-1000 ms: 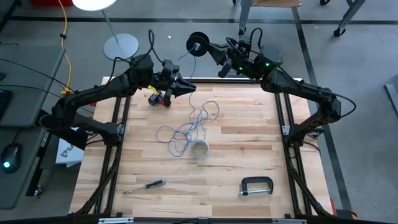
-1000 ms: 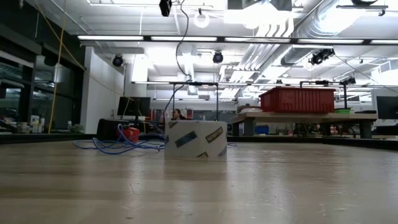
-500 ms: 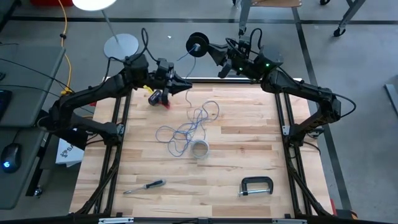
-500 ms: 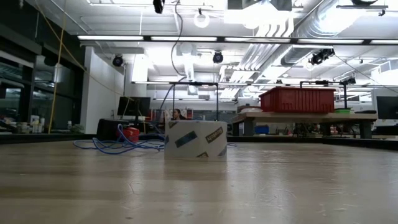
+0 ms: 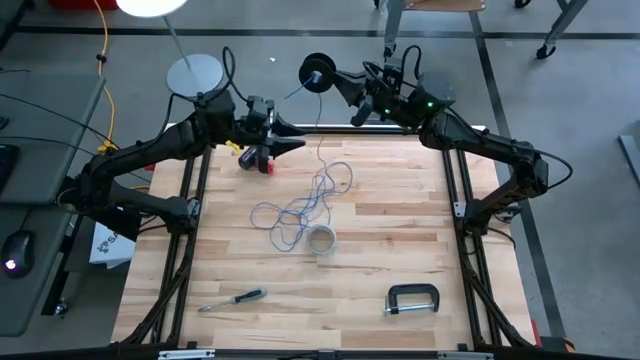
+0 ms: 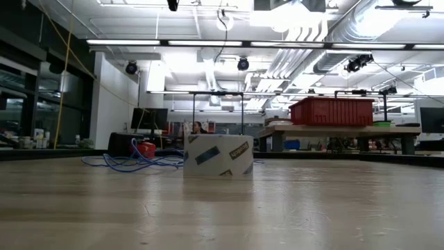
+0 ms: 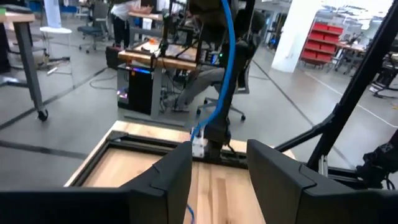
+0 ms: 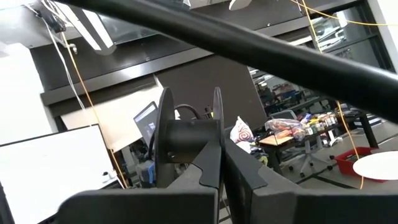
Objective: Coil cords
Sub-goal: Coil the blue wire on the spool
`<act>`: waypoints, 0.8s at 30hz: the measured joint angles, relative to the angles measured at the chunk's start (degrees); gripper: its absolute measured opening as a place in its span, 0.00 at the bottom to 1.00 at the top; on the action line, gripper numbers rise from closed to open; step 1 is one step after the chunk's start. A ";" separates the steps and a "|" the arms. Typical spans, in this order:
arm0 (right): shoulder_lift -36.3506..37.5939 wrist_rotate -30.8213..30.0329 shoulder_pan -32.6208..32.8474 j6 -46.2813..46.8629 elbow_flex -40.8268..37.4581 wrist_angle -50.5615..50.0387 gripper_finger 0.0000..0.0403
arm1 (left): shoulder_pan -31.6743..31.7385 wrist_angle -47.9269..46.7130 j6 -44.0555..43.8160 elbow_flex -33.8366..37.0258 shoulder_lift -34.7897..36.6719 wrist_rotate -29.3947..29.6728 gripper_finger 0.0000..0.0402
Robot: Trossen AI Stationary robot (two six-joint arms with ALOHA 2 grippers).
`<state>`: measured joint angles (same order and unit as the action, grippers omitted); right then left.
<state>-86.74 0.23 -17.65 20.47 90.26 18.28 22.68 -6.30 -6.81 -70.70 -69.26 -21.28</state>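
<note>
Tabletop (image 5: 400, 240) bears blue cord (image 5: 300, 210) just below the spread left tool (image 5: 296, 143).

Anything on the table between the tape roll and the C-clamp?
Nothing: the high view shows bare wood between the tape roll and the C-clamp.

My wooden bench (image 5: 400, 240) carries tangled cords (image 5: 300, 205) at centre, tape roll (image 5: 321, 240) at their six o'clock, screwdriver (image 5: 232, 298) at seven, clamp (image 5: 412, 298) at five.
</note>
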 joint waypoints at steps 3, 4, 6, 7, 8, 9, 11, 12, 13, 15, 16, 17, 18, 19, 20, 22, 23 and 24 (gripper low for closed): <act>0.00 0.00 0.00 0.00 0.00 0.00 0.00 | -0.20 0.06 0.44 -0.02 -0.47 0.68 0.38; 0.00 0.00 0.00 0.00 0.00 0.00 0.00 | -0.22 0.08 1.12 -0.02 -0.74 1.28 0.38; 0.00 0.00 0.00 0.00 0.00 0.00 0.00 | -0.24 0.20 2.14 -0.02 -1.16 2.31 0.38; 0.00 0.00 0.00 0.00 0.00 0.00 0.00 | -0.25 0.36 2.44 -0.02 -1.33 2.46 0.38; 0.00 0.00 0.00 0.00 0.00 0.00 0.00 | -0.25 0.61 2.51 -0.02 -1.57 2.58 0.38; 0.00 0.00 0.00 0.01 0.00 0.00 0.00 | -0.25 1.04 2.51 -0.02 -1.83 2.58 0.38; 0.00 0.02 0.00 0.02 0.00 0.00 0.00 | -0.54 1.85 2.57 -0.02 -2.47 2.69 0.38; 0.00 0.02 0.00 0.02 0.00 0.00 0.00 | -0.76 2.21 2.77 -0.02 -2.85 2.84 0.38; 0.00 0.02 0.00 0.02 0.00 0.00 0.00 | -1.05 2.95 3.16 -0.02 -3.19 3.11 0.38; 0.00 0.03 0.00 0.02 0.00 0.00 0.00 | -1.49 3.66 4.40 -0.02 -3.64 4.05 0.38; 0.00 0.03 0.00 0.02 0.00 0.00 0.00 | -1.69 3.84 4.90 -0.02 -3.86 4.50 0.38; 0.00 0.04 0.00 0.02 0.00 0.00 0.00 | -1.88 3.84 5.02 -0.02 -3.96 5.03 0.38; 0.00 0.04 0.00 0.02 0.00 0.00 0.00 | -1.90 3.70 5.01 -0.02 -4.02 5.33 0.38; 0.00 0.04 0.00 0.02 0.00 0.00 0.00 | -1.92 3.65 4.98 -0.02 -4.04 5.35 0.38; 0.00 0.04 0.00 0.02 0.00 0.00 0.00 | -1.98 3.67 4.98 -0.02 -4.03 5.28 0.38; 0.00 0.04 0.00 0.02 0.00 0.00 0.00 | -2.15 3.66 5.01 -0.02 -3.72 5.22 0.38; 0.00 0.04 0.00 0.02 0.00 0.00 0.00 | -2.15 3.70 5.16 -0.02 -3.63 5.17 0.38; 0.00 0.04 0.00 0.02 0.00 0.00 0.00 | -2.15 3.73 5.53 0.00 -3.60 5.10 0.38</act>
<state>-86.74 0.27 -17.65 20.49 90.26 18.28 20.53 -2.57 -1.28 -70.70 -72.86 -16.18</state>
